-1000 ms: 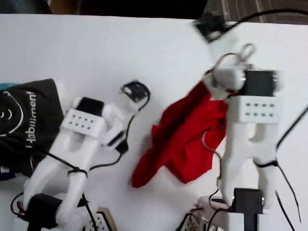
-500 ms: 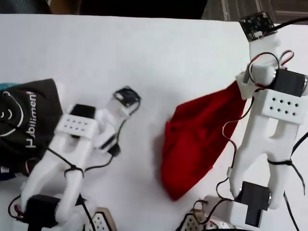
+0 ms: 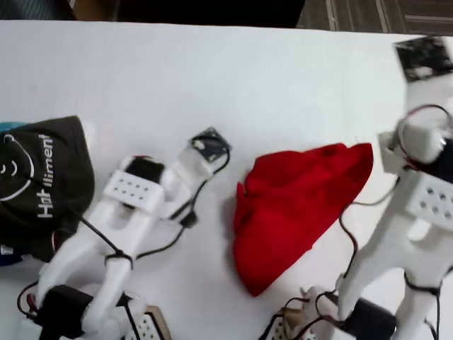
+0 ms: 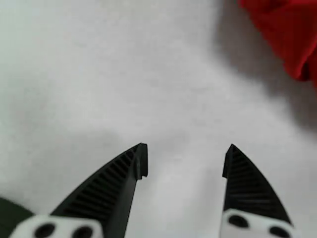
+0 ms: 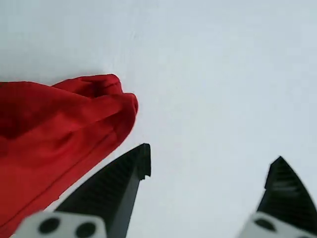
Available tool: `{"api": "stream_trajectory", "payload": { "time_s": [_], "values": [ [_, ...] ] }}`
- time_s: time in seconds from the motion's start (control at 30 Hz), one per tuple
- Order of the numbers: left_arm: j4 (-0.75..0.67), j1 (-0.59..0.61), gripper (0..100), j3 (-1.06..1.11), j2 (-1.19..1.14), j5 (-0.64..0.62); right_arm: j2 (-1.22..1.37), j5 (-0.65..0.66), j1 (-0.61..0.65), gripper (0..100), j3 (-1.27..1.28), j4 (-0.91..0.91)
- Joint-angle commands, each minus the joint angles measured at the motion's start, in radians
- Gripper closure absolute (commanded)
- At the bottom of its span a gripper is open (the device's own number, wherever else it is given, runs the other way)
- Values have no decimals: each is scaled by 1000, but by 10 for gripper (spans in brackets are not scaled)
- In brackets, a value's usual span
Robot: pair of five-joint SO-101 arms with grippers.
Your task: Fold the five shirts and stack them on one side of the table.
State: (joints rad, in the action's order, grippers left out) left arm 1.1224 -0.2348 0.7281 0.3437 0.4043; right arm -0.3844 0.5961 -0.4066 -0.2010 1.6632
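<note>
A crumpled red shirt (image 3: 297, 202) lies on the white table (image 3: 212, 78) right of centre; its edge shows in the left wrist view as the red shirt (image 4: 287, 34), and a corner in the right wrist view as the red shirt (image 5: 59, 119). My left gripper (image 4: 184, 161) is open over bare table, a short way left of the shirt. My right gripper (image 5: 210, 166) is open with nothing between its fingers, just beside the shirt's far right corner. In the high view the right arm (image 3: 417, 205) stands at the table's right edge, the left arm (image 3: 134, 205) at lower left.
A black shirt with white print (image 3: 39, 184) lies folded at the left edge, with a bit of teal cloth (image 3: 8, 127) under it. Cables (image 3: 184, 219) trail from both arms near the front edge. The far half of the table is bare.
The right arm carried the red shirt's corner to the right, let it go and swung on toward the table's right edge. The shirt now lies spread wider. The left arm shifted slightly right.
</note>
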Motion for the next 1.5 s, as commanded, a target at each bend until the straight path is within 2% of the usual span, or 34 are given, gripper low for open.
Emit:
{"api": "stream_trajectory", "payload": {
  "time_s": [0.0,0.2,0.37,0.6,0.77,0.87,0.93,1.1,1.37,1.47],
  "values": [
    [-61,-84,737,-71,32,-98,-68,6,-85,630,23,7],
    [-124,-193,736,-173,11,-153,-76,6,-183,629,141,-1],
    [-127,-219,736,-318,-224,-155,-76,6,-245,629,175,1],
    [84,-272,736,-644,-566,-146,-76,6,-249,629,175,4],
    [219,-313,747,-797,-700,-58,-76,6,-249,629,175,4],
    [261,-304,872,-849,-735,-48,-76,6,-249,629,175,1],
    [265,-278,985,-863,-743,-57,-76,6,-249,629,175,-1],
    [267,-164,974,-872,-740,-57,-76,6,-248,629,175,-1],
    [325,173,974,-980,-740,-51,-70,6,-248,629,175,-2],
    [425,183,969,-1050,-741,5,-70,6,-248,629,175,-2]
  ]
}}
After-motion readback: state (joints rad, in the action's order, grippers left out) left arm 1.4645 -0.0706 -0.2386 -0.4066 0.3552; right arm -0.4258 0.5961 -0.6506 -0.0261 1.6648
